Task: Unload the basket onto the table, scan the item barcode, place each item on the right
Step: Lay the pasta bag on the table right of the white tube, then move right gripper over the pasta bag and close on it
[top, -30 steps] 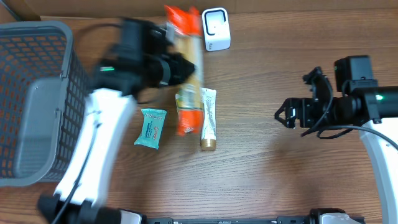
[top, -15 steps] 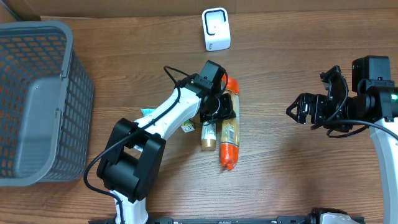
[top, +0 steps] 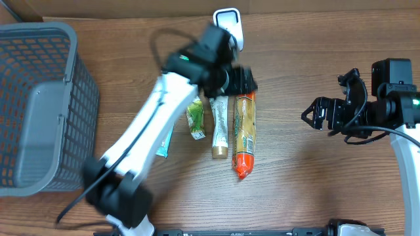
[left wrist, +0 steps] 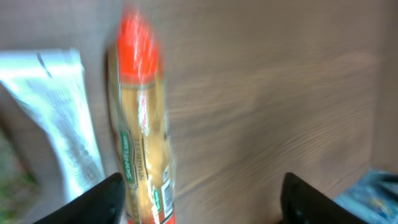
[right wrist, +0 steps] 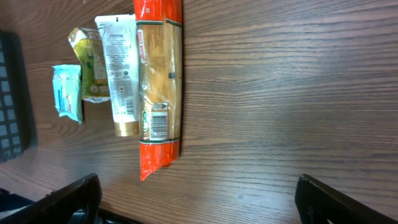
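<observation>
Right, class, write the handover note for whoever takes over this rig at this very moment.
Left gripper: jaws open, empty, by the far end of the pasta packet.
Right gripper: jaws open, empty, off to the right.
Packet lies flat on the table, barcode up, beside a tube; scanner at the far edge.
Done: cannot tell whether anything is scanned.
Left: show each unscanned barcode to the scanner.
</observation>
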Available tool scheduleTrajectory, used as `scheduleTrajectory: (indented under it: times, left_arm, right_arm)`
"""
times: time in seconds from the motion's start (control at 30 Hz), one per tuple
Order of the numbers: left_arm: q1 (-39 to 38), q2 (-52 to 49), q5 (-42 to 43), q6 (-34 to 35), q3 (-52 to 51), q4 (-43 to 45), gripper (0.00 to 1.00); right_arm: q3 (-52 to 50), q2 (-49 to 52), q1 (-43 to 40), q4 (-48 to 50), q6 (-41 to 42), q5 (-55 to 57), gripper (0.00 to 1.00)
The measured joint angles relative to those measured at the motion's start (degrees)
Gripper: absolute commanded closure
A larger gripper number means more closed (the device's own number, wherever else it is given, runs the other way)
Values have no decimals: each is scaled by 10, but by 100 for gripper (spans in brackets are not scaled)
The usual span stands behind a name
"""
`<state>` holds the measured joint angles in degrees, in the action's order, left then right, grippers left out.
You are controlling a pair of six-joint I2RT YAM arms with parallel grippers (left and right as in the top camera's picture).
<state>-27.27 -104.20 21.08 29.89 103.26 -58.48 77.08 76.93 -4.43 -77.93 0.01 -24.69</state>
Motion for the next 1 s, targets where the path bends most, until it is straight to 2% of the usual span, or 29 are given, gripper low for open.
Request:
scheduleTrajectory:
  times: [0.03,0.13,0.17,0.23,0.43,0.5,0.63,1.0]
  left_arm:
    - [6,17,-7,-12,31,-15,0]
    - [28,79,-25,-46,114,-51,0]
    - [37,104,-32,-60,139,-65,0]
    - [55,148,-49,-81,169,-93,0]
    - [126,239,-169,-165,188,-247,0]
    - [153,241,-208,-179,188,-279,0]
    - [181,228,-247,-206,180,-315,0]
    - [183,151,-268,-229,178,-332,0]
  right_arm:
    - [0,2,0,0,0,-2,0]
    - [0,15,0,8,0,-9,0]
    - [0,23,2,12,0,-13,3]
    - [0,39,7,22,1,-17,16]
    - [-8,88,72,85,0,-24,16]
    - [-18,100,99,111,5,-25,16]
    - [-48,119,143,172,37,-24,22]
    - [-173,135,260,350,169,47,22]
